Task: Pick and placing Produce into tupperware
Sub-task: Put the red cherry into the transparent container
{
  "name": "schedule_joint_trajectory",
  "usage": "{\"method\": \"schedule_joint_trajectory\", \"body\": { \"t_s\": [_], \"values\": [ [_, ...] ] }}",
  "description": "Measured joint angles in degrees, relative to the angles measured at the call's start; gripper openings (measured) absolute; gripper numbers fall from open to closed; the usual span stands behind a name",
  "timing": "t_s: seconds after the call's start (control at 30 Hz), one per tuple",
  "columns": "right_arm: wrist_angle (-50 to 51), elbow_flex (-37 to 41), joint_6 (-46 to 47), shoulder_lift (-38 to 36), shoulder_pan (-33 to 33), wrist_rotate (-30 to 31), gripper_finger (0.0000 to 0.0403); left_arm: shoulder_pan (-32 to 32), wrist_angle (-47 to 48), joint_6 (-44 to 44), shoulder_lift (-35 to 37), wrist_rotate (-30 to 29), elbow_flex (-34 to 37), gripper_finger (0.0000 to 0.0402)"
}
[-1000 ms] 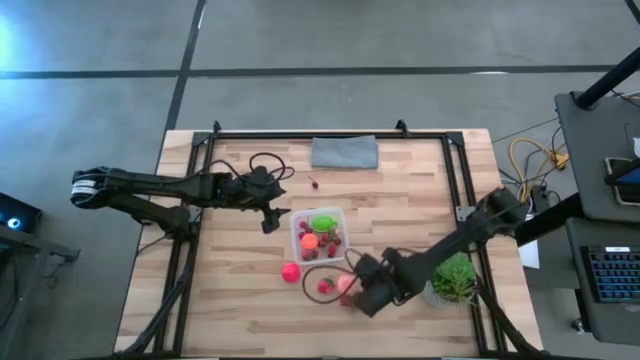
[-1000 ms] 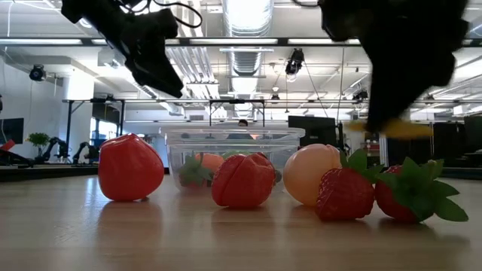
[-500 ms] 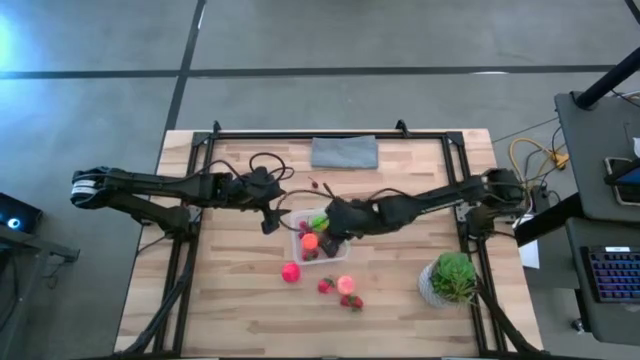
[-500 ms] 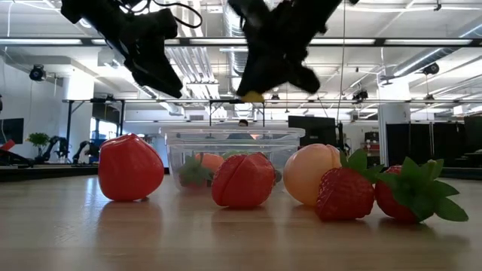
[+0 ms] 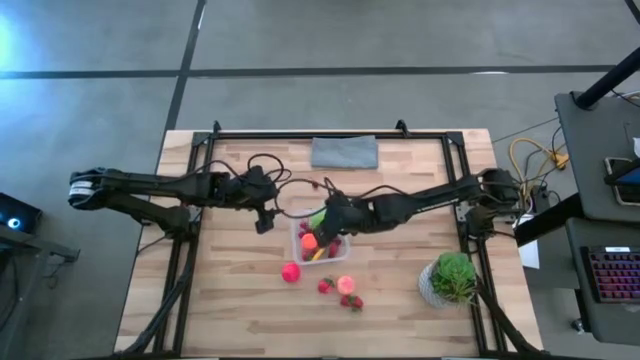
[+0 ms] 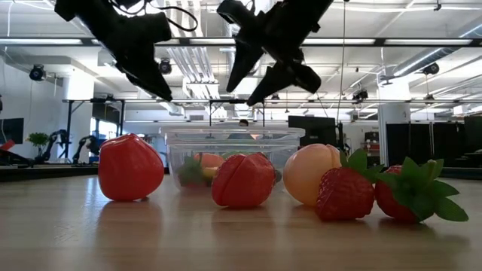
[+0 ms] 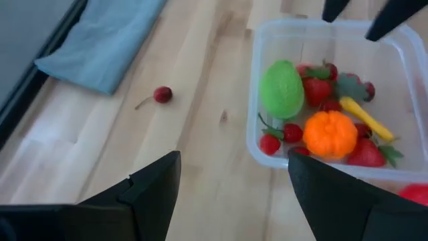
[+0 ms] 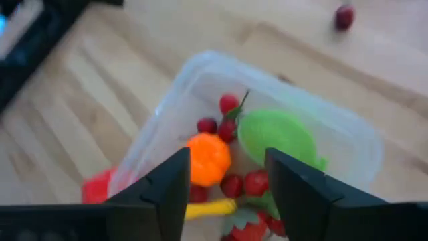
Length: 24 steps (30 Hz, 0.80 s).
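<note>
The right gripper [image 5: 322,214] hovers over the tupperware [image 5: 296,236] at desk centre, fingers spread and empty. The box holds a green fruit [image 7: 281,88], an orange [image 7: 329,134] and berries. The left gripper [image 5: 262,216], at its 9 o'clock, is open too.

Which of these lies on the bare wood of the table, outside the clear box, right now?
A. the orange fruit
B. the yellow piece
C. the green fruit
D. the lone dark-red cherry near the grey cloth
D: the cherry rests on the table beside the grey cloth, apart from the clear box, while the green fruit, orange fruit and yellow piece all sit inside it.
</note>
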State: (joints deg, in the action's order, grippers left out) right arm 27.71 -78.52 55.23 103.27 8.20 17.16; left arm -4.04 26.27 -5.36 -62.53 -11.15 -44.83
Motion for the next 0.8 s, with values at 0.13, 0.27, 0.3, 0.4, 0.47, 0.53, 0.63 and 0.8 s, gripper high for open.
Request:
{"method": "schedule_joint_trajectory", "body": {
  "t_s": [0.13, 0.27, 0.3, 0.4, 0.47, 0.53, 0.63, 0.8],
  "values": [
    [4.1, -2.1, 6.2, -1.7, 0.0, 5.0, 0.0203, -5.1, -1.8, -4.2, -2.4, 0.2, 0.0, 0.0262],
    [15.5, -4.7, 13.3, -3.3, 0.0, 11.2, 0.0205, -12.3, -3.2, -11.6, -6.9, 3.1, -1.1, 0.0262],
    [18.1, -5.3, 14.0, -3.9, 0.0, 13.0, 0.0205, -13.7, -3.3, -11.7, -8.1, 4.5, -1.4, 0.0262],
    [24.5, -6.2, 12.8, -5.7, -0.4, 17.2, 0.0205, -15.5, -7.3, 1.1, -11.0, 10.2, -2.8, 0.0262],
    [26.5, -6.3, 10.0, -6.8, -1.3, 17.7, 0.0205, -15.1, -8.3, 17.6, -11.9, 14.0, -3.1, 0.0262],
    [27.9, -5.9, 6.4, -7.7, -2.4, 17.3, 0.0205, -14.7, -10.3, 32.2, -13.4, 14.5, -3.1, 0.0262],
    [30.9, -5.7, 2.9, -9.3, -3.8, 17.1, 0.0205, -15.1, -15.3, 43.3, -16.1, 13.9, -3.0, 0.0262],
    [37.3, -4.7, 1.2, -11.1, -5.3, 17.1, 0.0205, -16.5, -22.1, 44.9, -22.9, 13.8, -5.0, 0.0262]
  ]
}}
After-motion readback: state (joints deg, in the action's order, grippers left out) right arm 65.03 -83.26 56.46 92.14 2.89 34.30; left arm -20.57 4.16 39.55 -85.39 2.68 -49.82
